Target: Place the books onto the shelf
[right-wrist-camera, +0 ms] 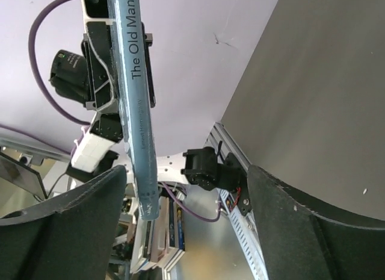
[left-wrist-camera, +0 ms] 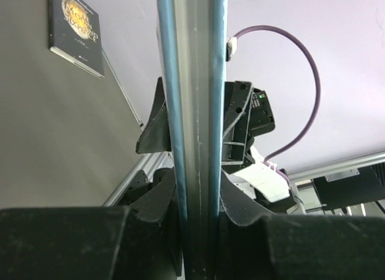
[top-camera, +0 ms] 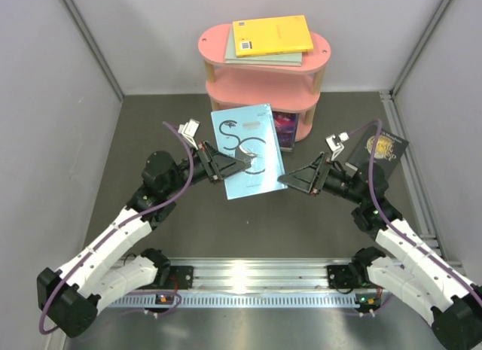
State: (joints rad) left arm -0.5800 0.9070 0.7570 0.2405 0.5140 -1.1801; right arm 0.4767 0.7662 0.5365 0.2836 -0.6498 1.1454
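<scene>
Left claw (top-camera: 230, 167) clamped on left edge of light blue book (top-camera: 248, 150). Book held tilted above table (top-camera: 151, 139), just in front of pink shelf (top-camera: 218, 45). Right claw (top-camera: 288, 179) has jaws spread wide, either side of book's opposite edge, not gripping. Yellow book (top-camera: 273, 35) lies on grey-green book (top-camera: 263, 59), both flat on shelf's top board. Black book (top-camera: 385, 148) with gold emblem lies flat on table beside right arm.

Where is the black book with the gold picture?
In the top view, the black book lies flat on the table on the right side, just behind the right arm and to the right of the pink shelf.
</scene>
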